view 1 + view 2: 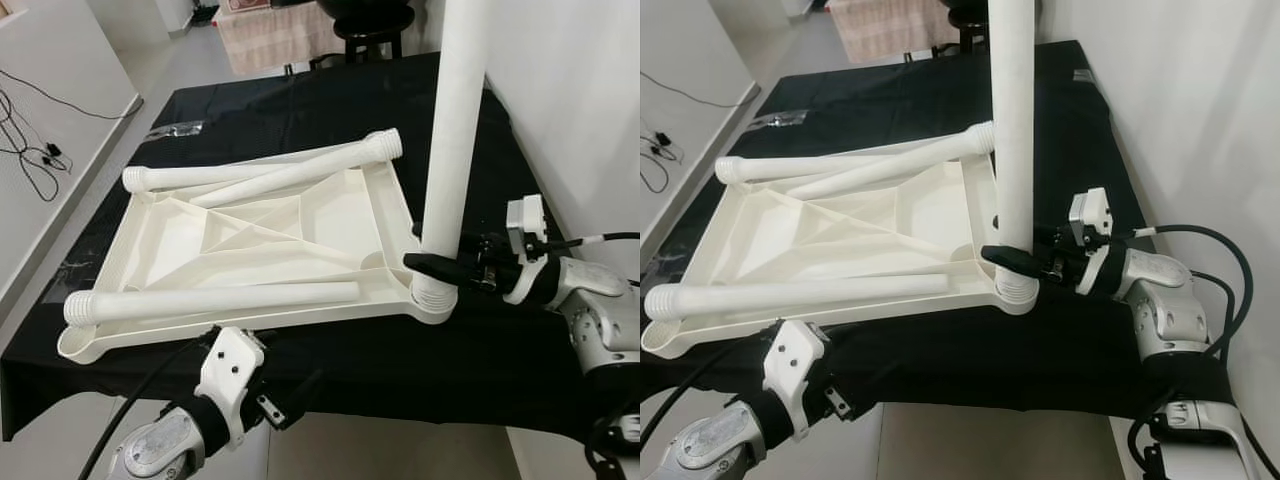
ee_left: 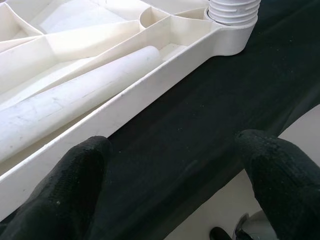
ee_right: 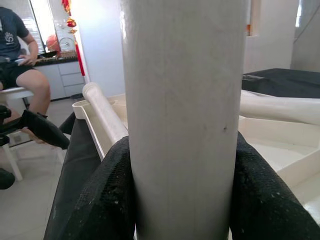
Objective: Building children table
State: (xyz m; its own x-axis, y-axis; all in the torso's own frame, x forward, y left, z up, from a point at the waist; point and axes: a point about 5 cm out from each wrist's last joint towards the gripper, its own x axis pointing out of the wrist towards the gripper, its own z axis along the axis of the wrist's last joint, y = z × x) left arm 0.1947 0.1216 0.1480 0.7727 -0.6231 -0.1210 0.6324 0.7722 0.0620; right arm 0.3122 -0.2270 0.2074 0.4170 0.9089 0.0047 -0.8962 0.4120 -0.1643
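Right gripper [image 1: 1012, 256] jaws clamped on the upright white plastic tube leg [image 1: 1012, 130], low on the shaft just above its ribbed threaded end, which sits in the near right corner socket of the upside-down white ribbed plastic tabletop [image 1: 840, 235]. Right wrist view confirms both pads flat against the tube, one each side.

Left gripper [image 2: 170, 185] jaws spread wide, holding nothing, just off the tabletop's near edge over the black-clothed desk [image 1: 940, 350].

Three more white tube legs lie loose on the tabletop: one along the near edge [image 1: 215, 300], two crossing at the far side [image 1: 270, 172].

Handling, my read: hollow moulded plastic, so light and stiff, but the smooth round shaft is slippery under torque. The low grip near the threads looks right for screwing in; higher up means more lever and wobble. Tabletop is light too and may slide or spin on the cloth, so the left jaws would do well to pin the near rim wall. Loose legs will roll if the top tips.

A seated person [image 3: 20, 55] is in the background, right wrist view.
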